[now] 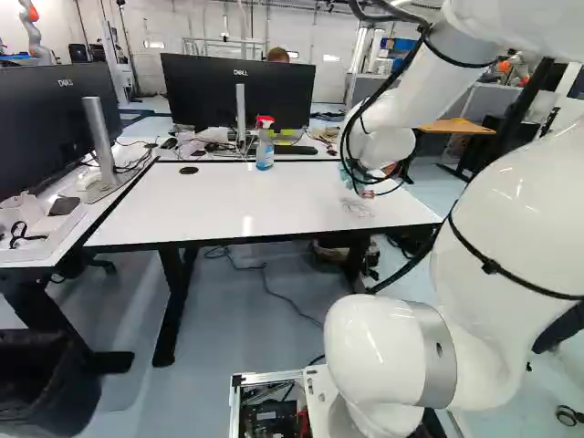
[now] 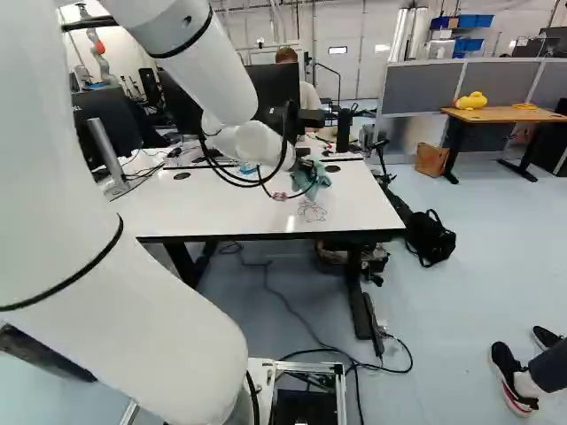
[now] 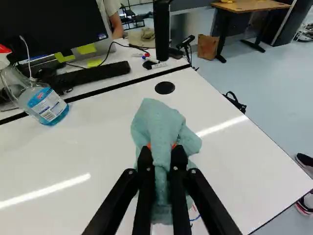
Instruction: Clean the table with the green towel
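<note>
Your tool pinches the green towel from two sides, with a bunched ridge rising between the orange pads and loose folds spreading ahead, beside and under them. You have it over the right-hand part of the white tabletop as the left base view shows it; whether the lowest folds touch down, you cannot tell. Expect something light, soft and limp, hard to break, that passes on little force where it hangs slack. You do well to hold it by that thick middle ridge, so the folds beneath act as a pad; pull too hard while pressing and the cloth could creep out, or bare fingertips could scrape.

You see a smooth, glossy surface with streaks of glare, so the towel should glide. Thin scribbled marks lie on the near side of the towel, and they look like your next target. Watch the spray bottle upright near the far edge; a wide sweep could tip it. Beyond that edge you have a keyboard and monitors. Around you, a cable trails over the floor, and a black bag sits beside the tabletop.
</note>
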### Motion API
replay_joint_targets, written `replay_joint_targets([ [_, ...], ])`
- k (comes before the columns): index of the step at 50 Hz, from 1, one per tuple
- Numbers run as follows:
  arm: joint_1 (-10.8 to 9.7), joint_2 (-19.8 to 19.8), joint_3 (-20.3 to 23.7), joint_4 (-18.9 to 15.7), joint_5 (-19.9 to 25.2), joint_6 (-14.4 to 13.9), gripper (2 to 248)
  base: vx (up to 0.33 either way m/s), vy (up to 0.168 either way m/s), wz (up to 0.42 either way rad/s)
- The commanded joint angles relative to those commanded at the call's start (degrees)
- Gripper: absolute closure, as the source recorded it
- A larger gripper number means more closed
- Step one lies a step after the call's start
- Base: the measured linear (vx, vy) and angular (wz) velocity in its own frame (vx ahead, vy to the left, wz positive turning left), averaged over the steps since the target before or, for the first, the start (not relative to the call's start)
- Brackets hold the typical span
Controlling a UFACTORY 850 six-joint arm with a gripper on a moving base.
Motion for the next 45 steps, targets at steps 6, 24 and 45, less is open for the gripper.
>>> replay_joint_targets([
  [6, -1.04, 1.10, 1.05, 0.00, 0.00, 0.00, 213, 0.000, 0.000, 0.000],
  [24, -3.04, 2.80, 2.65, 0.00, 0.00, 0.00, 213, 0.000, 0.000, 0.000],
  [45, -3.04, 2.80, 2.65, 0.00, 0.00, 0.00, 213, 0.000, 0.000, 0.000],
])
